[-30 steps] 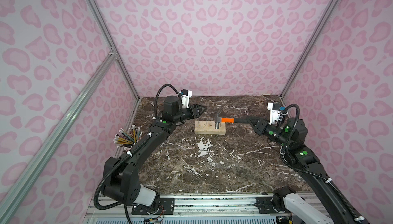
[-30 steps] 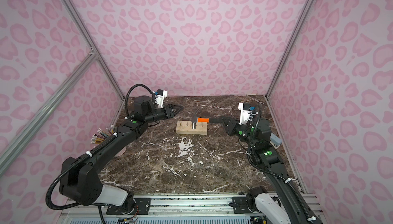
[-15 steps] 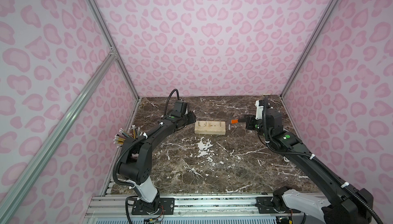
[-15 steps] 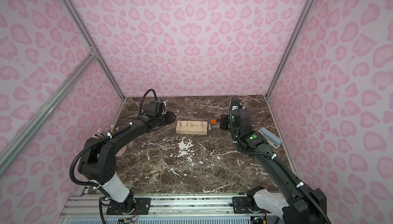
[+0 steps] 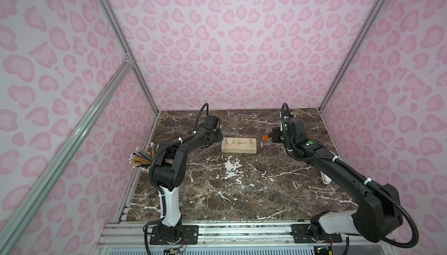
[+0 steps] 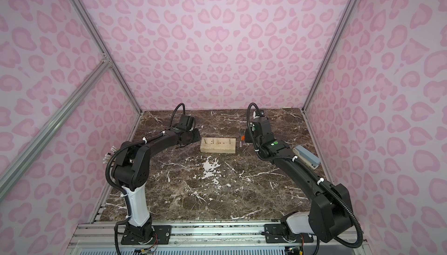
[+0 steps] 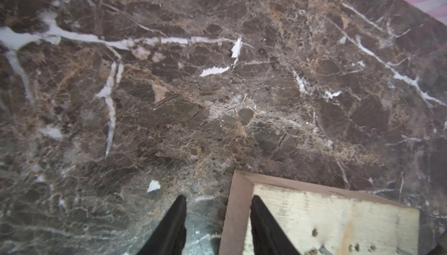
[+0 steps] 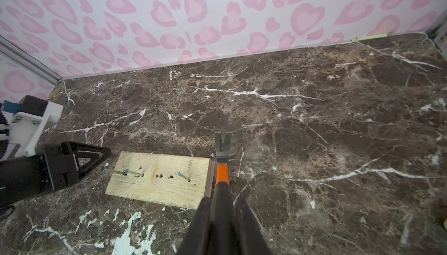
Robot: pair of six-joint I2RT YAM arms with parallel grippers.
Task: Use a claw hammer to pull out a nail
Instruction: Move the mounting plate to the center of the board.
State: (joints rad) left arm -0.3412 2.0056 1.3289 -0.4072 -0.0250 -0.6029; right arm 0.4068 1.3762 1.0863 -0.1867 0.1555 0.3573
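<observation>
The right pincer is clamped on the black shaft of the claw hammer. The hammer's steel head sits just beside the end of the wooden block nearest the right arm, above the marble desk. Nails lean out of the block's top. The left pincer has its fingers apart at the block's opposite end, one over the wood and one over the desk.
</observation>
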